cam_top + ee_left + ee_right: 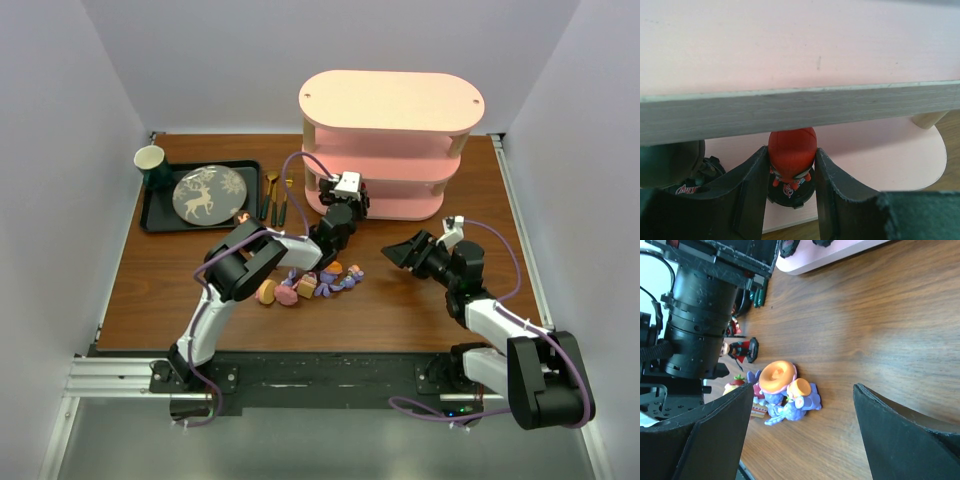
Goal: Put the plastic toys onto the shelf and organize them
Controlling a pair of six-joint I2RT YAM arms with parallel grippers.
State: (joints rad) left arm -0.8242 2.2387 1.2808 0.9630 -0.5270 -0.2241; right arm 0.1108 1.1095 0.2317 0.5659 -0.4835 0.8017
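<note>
The red-headed figurine (792, 150) sits clamped between the fingers of our left gripper (791, 172). Its dark base is low over the bottom tier (880, 150) of the shelf (790, 45), and the edge of the tier above is just over its head. Another dark figurine (687, 190) stands just outside the left finger. We judge that spreading the fingers could knock that neighbour, or drop our toy tilted so it topples. Our right gripper (400, 253) hangs spread wide and empty, the loose toys (310, 285) ahead of it.
</note>
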